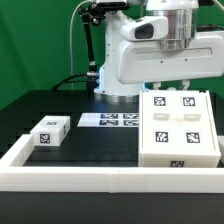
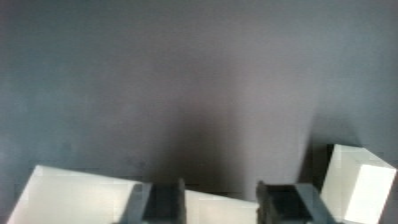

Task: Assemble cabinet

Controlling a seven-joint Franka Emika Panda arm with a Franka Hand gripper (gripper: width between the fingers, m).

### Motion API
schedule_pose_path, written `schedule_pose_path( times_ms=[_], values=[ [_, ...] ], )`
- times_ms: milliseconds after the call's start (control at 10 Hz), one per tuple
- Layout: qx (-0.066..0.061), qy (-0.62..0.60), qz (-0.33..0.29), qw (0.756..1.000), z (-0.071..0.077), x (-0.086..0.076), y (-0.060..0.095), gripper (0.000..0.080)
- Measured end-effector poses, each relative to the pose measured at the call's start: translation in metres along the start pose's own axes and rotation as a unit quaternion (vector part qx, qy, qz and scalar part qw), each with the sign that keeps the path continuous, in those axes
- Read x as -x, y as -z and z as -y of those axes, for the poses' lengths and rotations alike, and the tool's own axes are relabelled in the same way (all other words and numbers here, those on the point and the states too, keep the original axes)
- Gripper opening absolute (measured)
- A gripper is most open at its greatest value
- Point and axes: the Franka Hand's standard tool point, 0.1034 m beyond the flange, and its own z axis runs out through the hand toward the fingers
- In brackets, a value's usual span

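Note:
The cabinet (image 1: 180, 130) is a large white box with several marker tags on its top face, lying at the exterior view's right. My gripper (image 1: 172, 90) is down at its far edge, with the fingers hidden behind it. In the wrist view the gripper (image 2: 222, 198) has dark fingers (image 2: 157, 205) on either side of a white part of the cabinet (image 2: 222, 208) that fills the gap between them. More white surfaces (image 2: 80, 195) show on both sides. A small loose white piece (image 1: 50, 132) with a tag lies at the exterior view's left.
The marker board (image 1: 110, 120) lies flat on the black table between the small piece and the cabinet. A low white border frame (image 1: 100, 180) runs along the front and the left side. The arm's white base (image 1: 125, 70) stands behind.

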Motion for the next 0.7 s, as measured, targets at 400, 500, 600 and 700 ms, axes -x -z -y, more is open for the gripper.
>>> schedule_pose_path(
  times_ms=[400,500,600,700],
  values=[
    [-0.007,-0.001,0.036,0.999,-0.004,-0.021,0.036,0.0191],
    [-0.009,-0.003,0.045,0.999,-0.006,-0.023,0.042,0.0187],
    [-0.012,-0.004,0.053,0.999,-0.01,-0.033,0.05,0.0174],
    [-0.011,-0.003,0.049,0.999,-0.009,-0.034,0.048,0.0164]
  ],
)
